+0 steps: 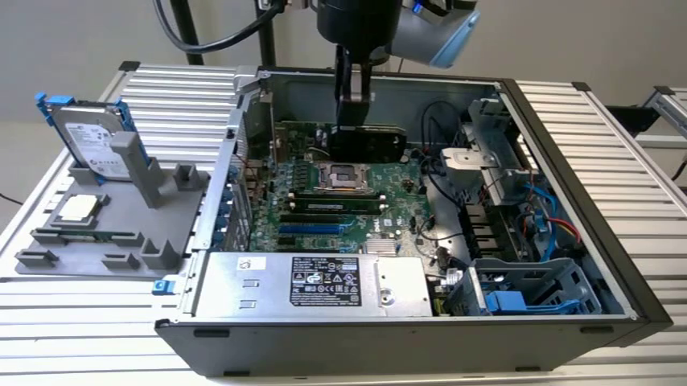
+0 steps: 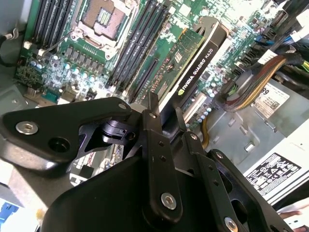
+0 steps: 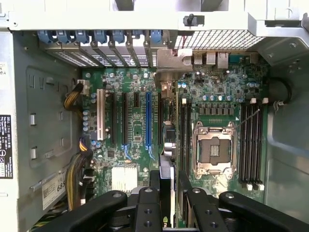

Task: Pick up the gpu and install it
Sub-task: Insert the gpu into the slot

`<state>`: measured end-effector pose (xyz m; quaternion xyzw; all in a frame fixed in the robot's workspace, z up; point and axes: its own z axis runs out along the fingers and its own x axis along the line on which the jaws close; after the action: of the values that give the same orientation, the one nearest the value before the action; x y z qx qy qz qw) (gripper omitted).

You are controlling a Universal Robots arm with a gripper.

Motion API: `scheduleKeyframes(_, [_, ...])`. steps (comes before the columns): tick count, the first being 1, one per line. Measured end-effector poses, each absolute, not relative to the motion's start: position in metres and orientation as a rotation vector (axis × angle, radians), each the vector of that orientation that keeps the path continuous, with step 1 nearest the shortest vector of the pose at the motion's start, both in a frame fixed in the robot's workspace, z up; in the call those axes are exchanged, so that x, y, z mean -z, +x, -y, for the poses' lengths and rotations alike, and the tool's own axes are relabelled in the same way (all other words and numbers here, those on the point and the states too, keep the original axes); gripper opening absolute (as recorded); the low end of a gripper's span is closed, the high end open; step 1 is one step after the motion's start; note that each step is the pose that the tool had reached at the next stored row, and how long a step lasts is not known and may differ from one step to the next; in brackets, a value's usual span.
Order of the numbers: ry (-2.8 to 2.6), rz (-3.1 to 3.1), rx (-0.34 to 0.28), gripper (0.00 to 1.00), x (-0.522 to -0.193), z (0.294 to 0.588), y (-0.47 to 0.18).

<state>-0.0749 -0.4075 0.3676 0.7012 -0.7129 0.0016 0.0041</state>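
Over on the exterior view's left sits a gray fixture plate on the slatted table. A silver hard drive with blue rails stands upright at its back, a processor chip lies flat in front of that, and a long green memory stick rests nearer the front edge. Just beside the plate is the open computer case, lying on its side with the motherboard facing up. The gripper comes straight down into the case from above, and its two fingers are clamped on the gpu. The card hangs on edge over the back half of the board, above the empty processor socket. It looks clear of the board rather than seated in a slot. In the second wrist view the gripper pinches the gpu near its middle, with the green circuit side and the black shroud edge both showing. In the first wrist view the gpu shows edge-on between the black fingers. It lines up with the strip of board between the blue expansion slot and the processor socket. Nearer the front of the case lies the silver power supply. Farther toward the exterior view's right are a tangle of cables and a gray drive cage.
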Motion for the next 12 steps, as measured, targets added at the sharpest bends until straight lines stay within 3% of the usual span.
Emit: scheduleKeyframes(12, [2.197, 2.234, -0.005, 0.00, -0.3635, 0.4075, -0.0750])
